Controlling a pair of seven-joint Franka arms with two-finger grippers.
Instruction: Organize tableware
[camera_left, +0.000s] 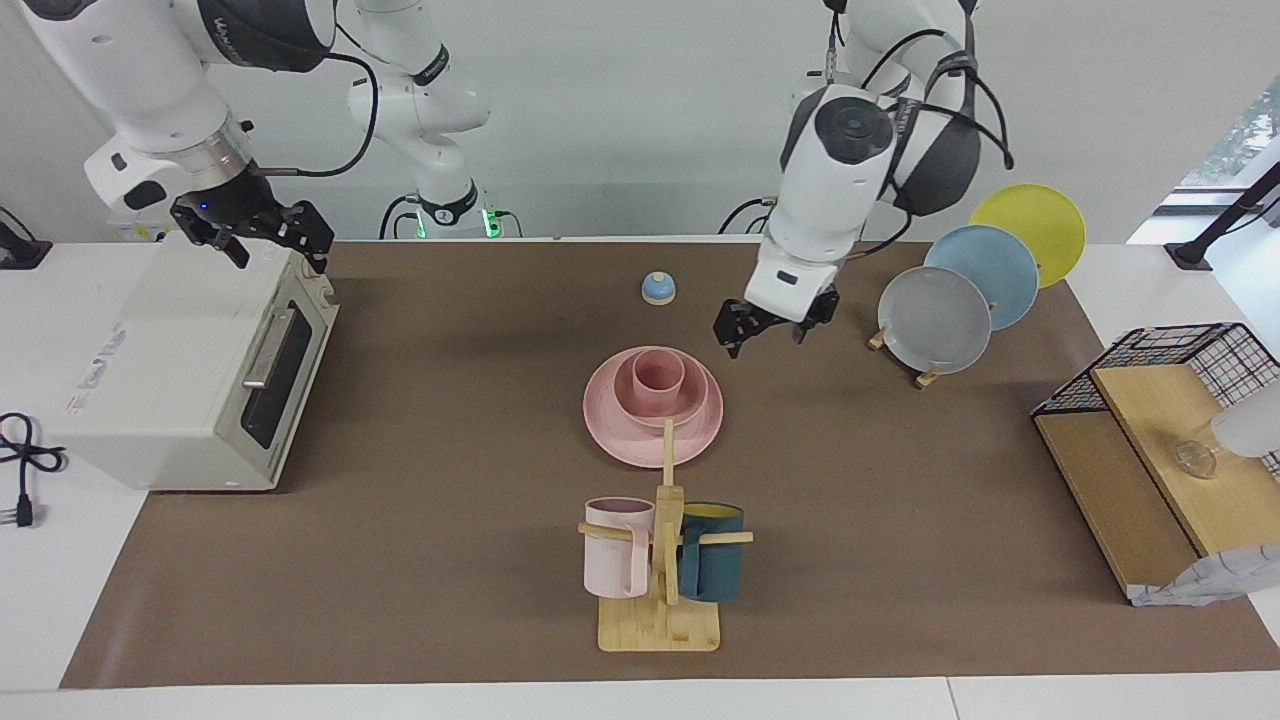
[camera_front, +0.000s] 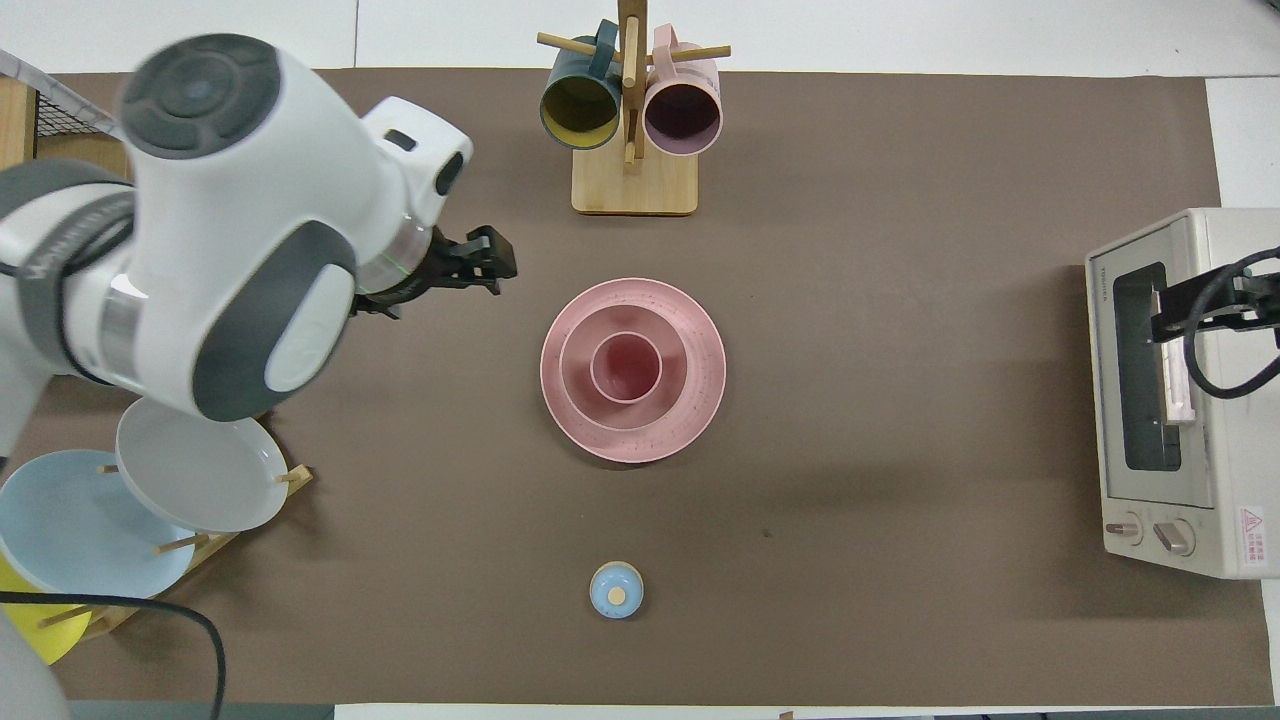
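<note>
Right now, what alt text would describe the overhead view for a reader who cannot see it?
A pink cup sits in a pink bowl on a pink plate, mid-table. The left gripper, empty, hangs over bare mat beside the stack; the right gripper waits over the toaster oven.

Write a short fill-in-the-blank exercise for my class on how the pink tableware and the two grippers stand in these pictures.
1. The pink cup stands inside the pink ____, which rests on the pink plate.
2. The left gripper holds ____ and hangs over the brown mat.
3. The right gripper waits over the ____.
4. On the wooden rack hang ____ mugs.

Missing words: bowl; nothing; toaster oven; two
</note>
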